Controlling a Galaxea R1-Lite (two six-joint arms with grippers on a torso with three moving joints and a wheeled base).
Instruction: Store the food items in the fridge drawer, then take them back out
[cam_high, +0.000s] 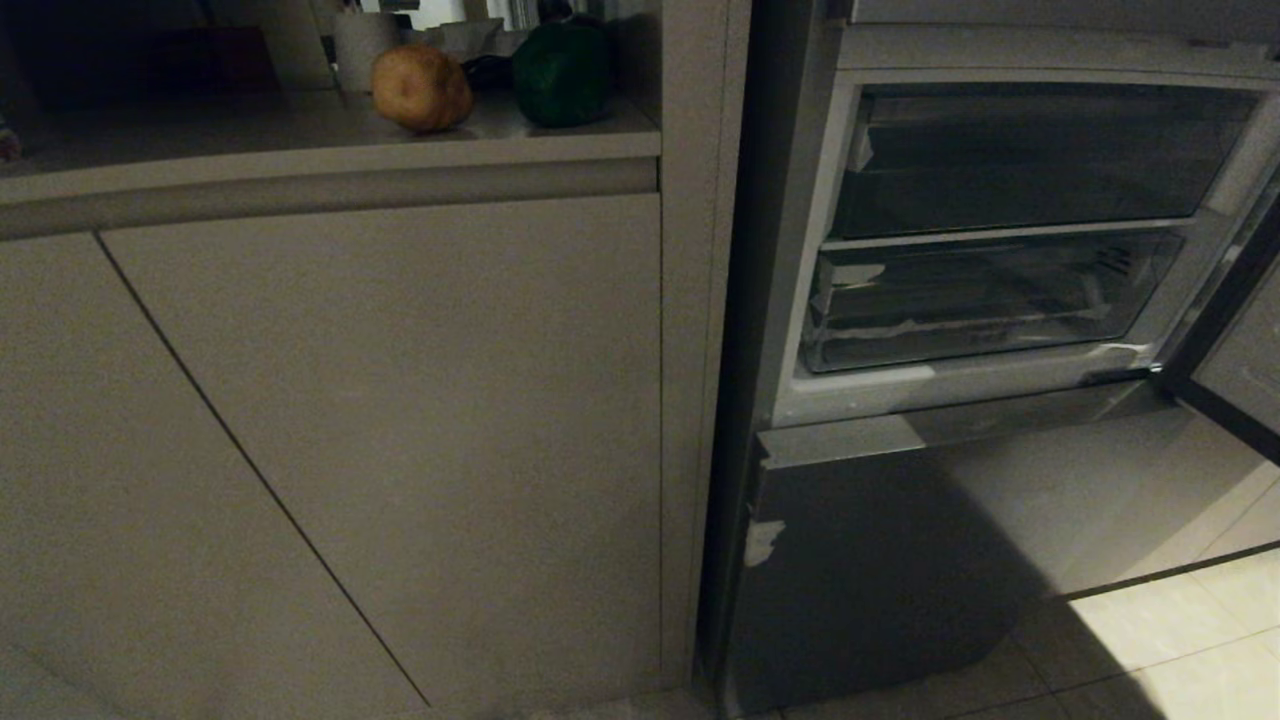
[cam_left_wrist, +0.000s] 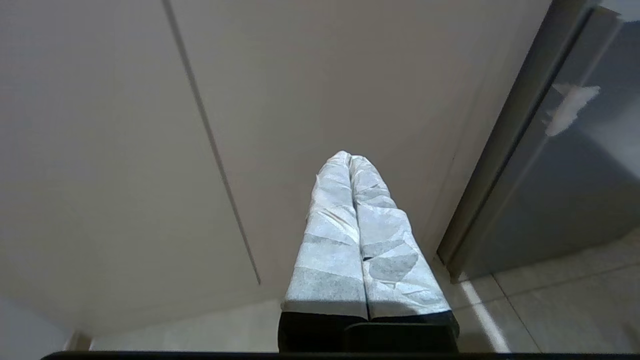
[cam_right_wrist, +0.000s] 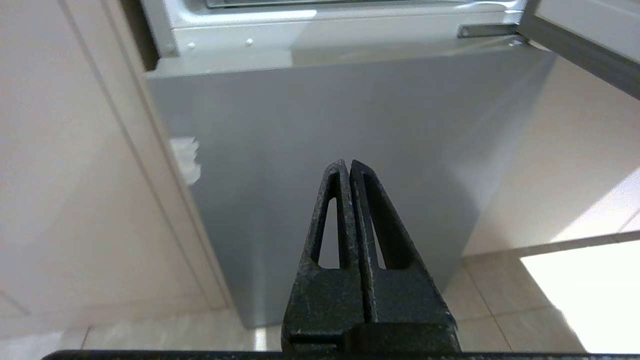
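A tan potato (cam_high: 421, 87) and a dark green bell pepper (cam_high: 563, 73) rest side by side on the counter (cam_high: 250, 140) at the upper left. To their right the fridge compartment stands open. Inside it the fridge drawer (cam_high: 980, 300), clear and marked with several whitish tape scraps, is pushed in below a second, darker bin (cam_high: 1030, 160). Neither arm shows in the head view. My left gripper (cam_left_wrist: 350, 157), its fingers wrapped in white tape, is shut and empty, facing a beige cabinet door (cam_left_wrist: 325, 75). My right gripper (cam_right_wrist: 346, 162), with bare black fingers, is shut and empty, facing the fridge's lower grey panel (cam_right_wrist: 325, 115).
A white paper roll (cam_high: 362, 45) stands behind the potato. Beige cabinet doors (cam_high: 400, 420) fill the space below the counter. The lower grey panel (cam_high: 880, 560) carries one tape scrap (cam_high: 763, 541). The opened fridge door (cam_high: 1240, 340) juts out at the far right over the tiled floor (cam_high: 1180, 640).
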